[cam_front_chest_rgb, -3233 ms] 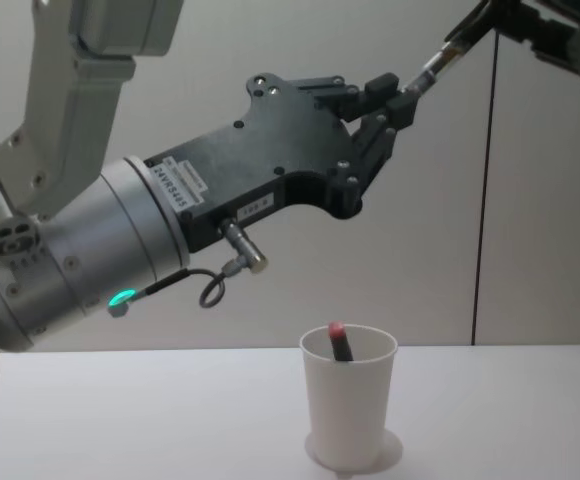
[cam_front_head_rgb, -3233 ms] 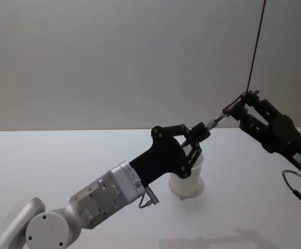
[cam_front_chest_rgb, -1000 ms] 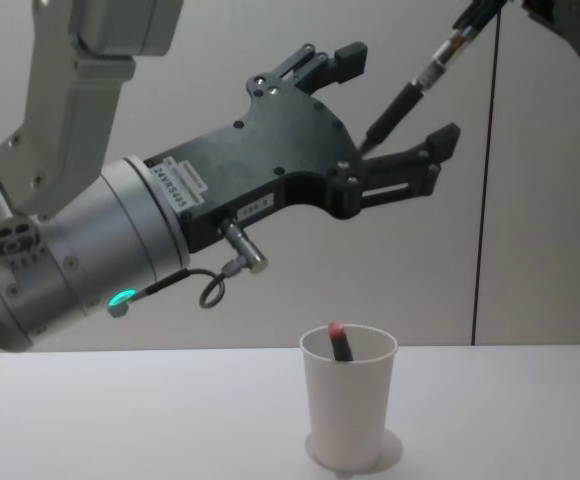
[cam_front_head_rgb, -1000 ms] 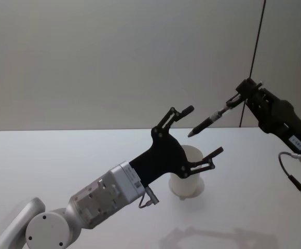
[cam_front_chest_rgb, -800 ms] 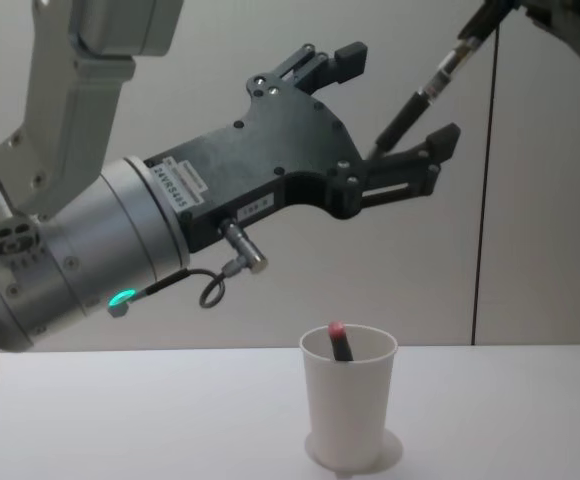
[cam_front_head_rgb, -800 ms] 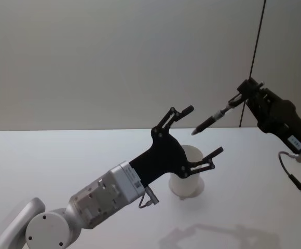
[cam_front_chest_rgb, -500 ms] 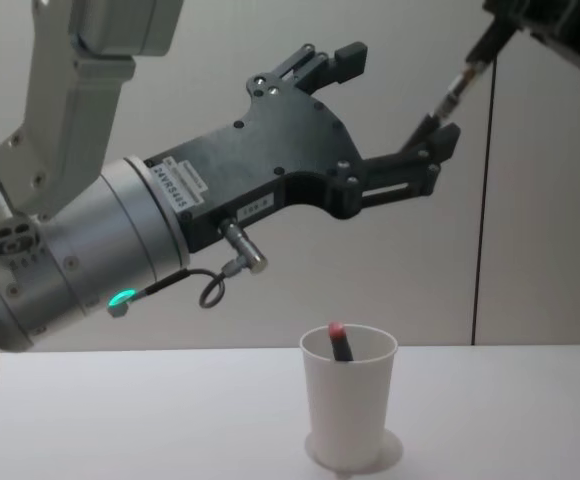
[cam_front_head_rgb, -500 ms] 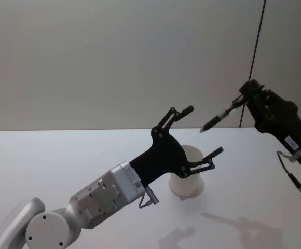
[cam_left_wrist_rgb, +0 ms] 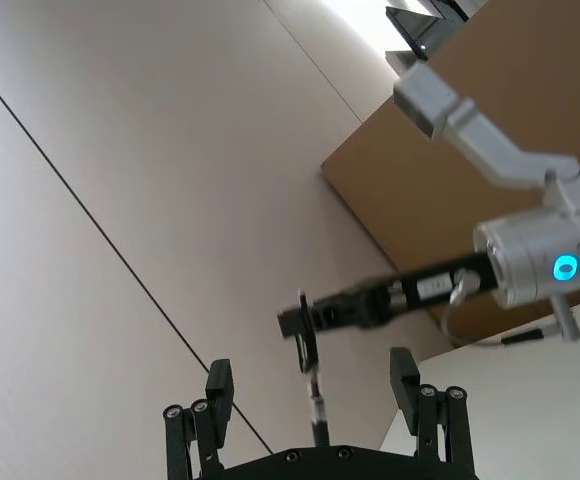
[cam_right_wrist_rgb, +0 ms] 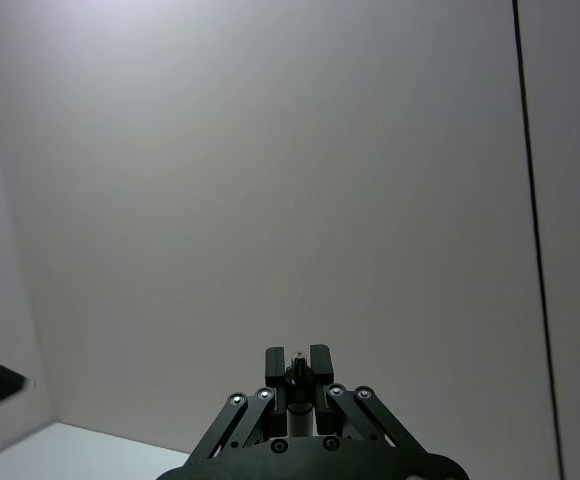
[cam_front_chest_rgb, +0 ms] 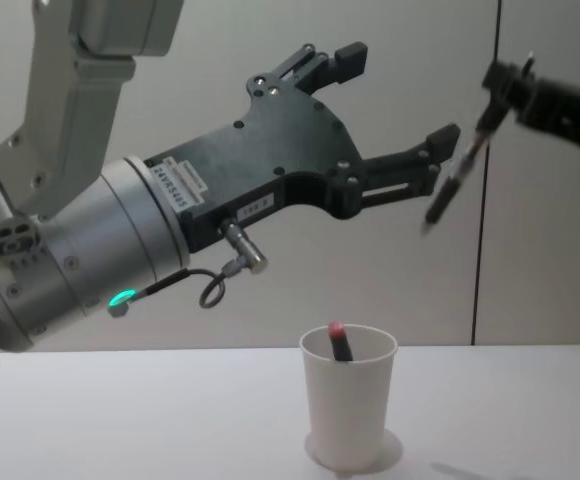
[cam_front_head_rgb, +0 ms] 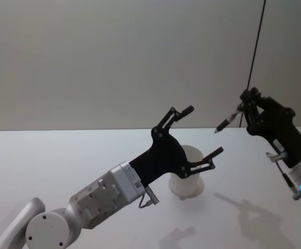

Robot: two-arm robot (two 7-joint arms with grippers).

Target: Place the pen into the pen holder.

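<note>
Right claw [cam_front_head_rgb: 242, 111], black and clenched on the top end of the slim dark pen with a silver band [cam_front_head_rgb: 226, 122], hangs up and to the right of the plain white tapered paper cup [cam_front_chest_rgb: 348, 408], well above its rolled rim and off to one side rather than over the mouth. In the right wrist view the two fingers [cam_right_wrist_rgb: 276, 364] pinch the pen's end between them. The pen's long axis is tilted: its free tip points down and toward the cup, slanting leftward, while the gripped end sits higher and farther from the cup. In the chest view the tip [cam_front_chest_rgb: 427, 228] is clearly above the cup and to its right, not yet lined up with the opening.

The cup stands upright on the white surface [cam_front_head_rgb: 62, 155] and already holds a dark marker with a red cap [cam_front_chest_rgb: 340, 342] leaning against its far left wall, so the free room is toward the cup's right side.

Left claw [cam_front_chest_rgb: 400, 115], a black linkage with fingers spread wide and grasping nothing, hovers above the cup; its lower finger lies just left of the pen, above the pen's tip, in the chest view. The right arm, carrying the pen, is the one the drop depends on. My judgement is that the pen must travel toward the cup and turn nearer to upright, clear of the released left claw, before it goes in.
</note>
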